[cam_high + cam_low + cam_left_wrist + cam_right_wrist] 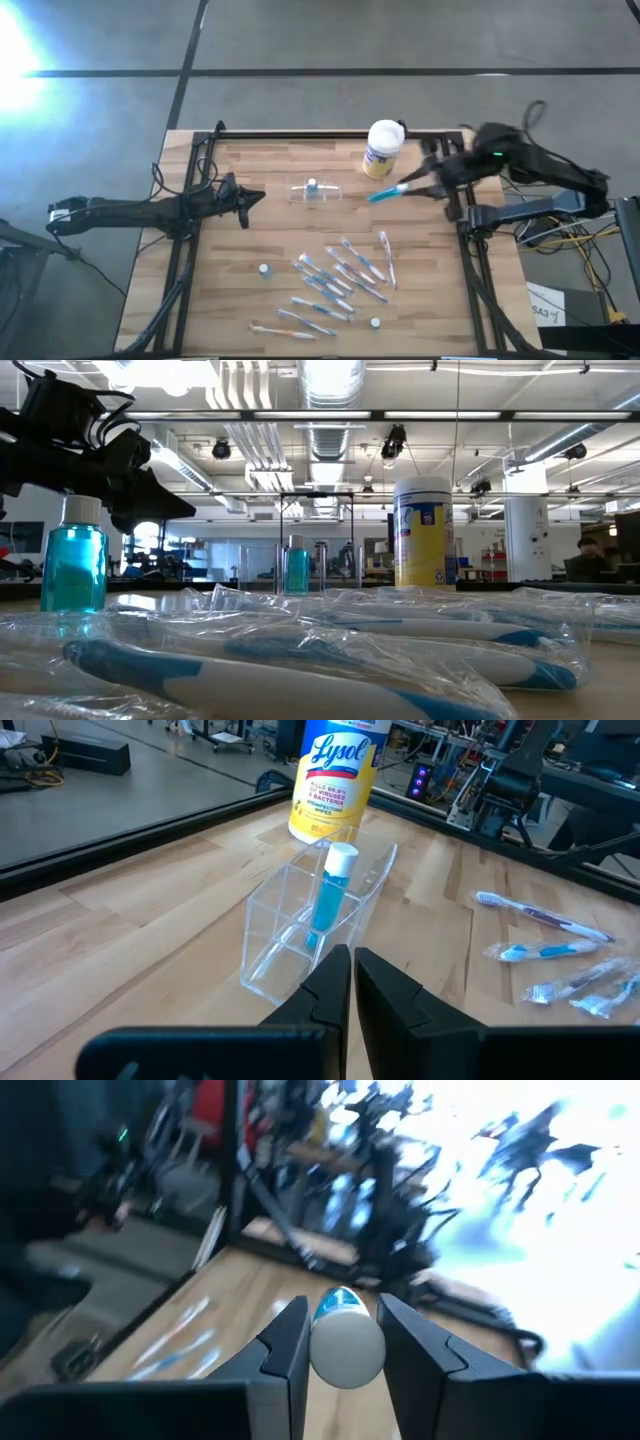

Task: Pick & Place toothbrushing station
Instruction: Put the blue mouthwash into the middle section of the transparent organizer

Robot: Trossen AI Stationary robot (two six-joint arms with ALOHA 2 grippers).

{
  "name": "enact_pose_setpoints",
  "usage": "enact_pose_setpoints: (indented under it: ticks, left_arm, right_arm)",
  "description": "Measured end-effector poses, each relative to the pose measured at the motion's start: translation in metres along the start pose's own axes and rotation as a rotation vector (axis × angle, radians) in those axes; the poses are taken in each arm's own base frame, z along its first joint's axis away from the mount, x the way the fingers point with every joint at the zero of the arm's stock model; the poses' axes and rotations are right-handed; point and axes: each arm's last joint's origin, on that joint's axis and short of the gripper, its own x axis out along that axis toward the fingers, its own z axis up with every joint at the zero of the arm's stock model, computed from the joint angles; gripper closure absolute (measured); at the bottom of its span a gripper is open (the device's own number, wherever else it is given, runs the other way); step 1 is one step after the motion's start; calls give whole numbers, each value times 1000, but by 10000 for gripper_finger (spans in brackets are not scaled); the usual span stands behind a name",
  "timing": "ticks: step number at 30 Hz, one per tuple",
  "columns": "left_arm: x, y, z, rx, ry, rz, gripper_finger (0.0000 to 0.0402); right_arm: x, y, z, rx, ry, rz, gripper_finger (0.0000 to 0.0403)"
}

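The right gripper (405, 187) hangs above the tabletop (250, 230) on its right side, just in front of the white Lysol canister (382, 148), its jaws pinching a blue tube with a white cap (345, 1342). In the high view the tube (384, 194) juts from the jaws toward the middle of the tabletop.

The toothbrushing station (315, 190), a low clear plastic holder, stands near the middle toward the far edge, between the 2 arms and apart from the canister. 1 blue tube with a white cap (330, 895) already stands upright in it.

The left gripper (250, 197) waits over the left of the tabletop with its jaws pressed together and empty, pointed at the holder.

By my reading, the carrying step is in hand: the tube is lifted and still has to reach the holder. The next move calls for bringing it across over an empty compartment, tipping it upright, lowering it clear of the thin walls and the tube already inside, and only then releasing.

Wrapped toothbrushes (335, 275) lie scattered near the front, along with 2 small blue bottles (264, 270).
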Motion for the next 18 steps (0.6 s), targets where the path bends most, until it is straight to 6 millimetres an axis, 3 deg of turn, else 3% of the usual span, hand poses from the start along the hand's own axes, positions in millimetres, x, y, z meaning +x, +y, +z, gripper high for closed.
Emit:
enact_pose_setpoints:
  ticks: [8, 18]
  left_arm:
    - [0, 0, 0, -6, -3, -1, 378]
    - [0, 0, 0, -9, -2, -1, 378]
  right_arm:
    - [-61, 25, -30, 65, -155, -183, 314]
    - [-95, 43, -70, 140, -343, -283, 314]
